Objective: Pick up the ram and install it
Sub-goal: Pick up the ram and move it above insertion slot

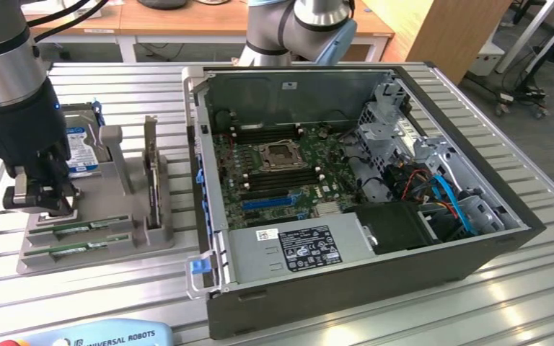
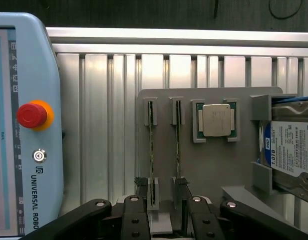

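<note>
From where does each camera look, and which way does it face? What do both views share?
Exterior view: raised beside the silver slatted table, looking down on the open black computer case and grey plastic parts holder; the arm's black claw hangs over the holder.
Wrist view: on the wrist, facing straight down onto the holder; the open claw shows.
Shared: holder, thin green ram sticks, blue-labelled silver hard drive.

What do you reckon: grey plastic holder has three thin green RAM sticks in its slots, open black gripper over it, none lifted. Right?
Wrong on the count. The grey plastic holder carries two thin green RAM sticks, one beside the other, not three; the wrist view shows it. Rest stands: the open black gripper hangs over it, none lifted.
</note>
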{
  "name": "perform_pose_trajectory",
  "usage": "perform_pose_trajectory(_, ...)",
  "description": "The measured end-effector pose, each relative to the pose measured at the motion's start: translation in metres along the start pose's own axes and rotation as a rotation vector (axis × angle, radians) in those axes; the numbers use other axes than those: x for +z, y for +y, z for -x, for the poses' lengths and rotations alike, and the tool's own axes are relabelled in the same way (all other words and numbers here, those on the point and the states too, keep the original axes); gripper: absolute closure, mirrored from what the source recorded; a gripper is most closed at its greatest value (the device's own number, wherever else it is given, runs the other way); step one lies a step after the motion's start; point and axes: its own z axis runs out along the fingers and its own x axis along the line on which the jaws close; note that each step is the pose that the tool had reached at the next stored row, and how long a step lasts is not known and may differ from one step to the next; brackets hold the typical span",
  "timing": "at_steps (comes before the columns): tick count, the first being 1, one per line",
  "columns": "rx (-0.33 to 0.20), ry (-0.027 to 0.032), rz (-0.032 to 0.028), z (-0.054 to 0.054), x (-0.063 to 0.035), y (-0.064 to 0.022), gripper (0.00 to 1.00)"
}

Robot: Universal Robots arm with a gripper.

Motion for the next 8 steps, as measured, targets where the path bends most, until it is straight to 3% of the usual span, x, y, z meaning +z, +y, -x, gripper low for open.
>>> perform_pose_trajectory(8, 0.0, 0.0001, 0.0001, -0.0001, 0.0044, -0.0002, 0.64)
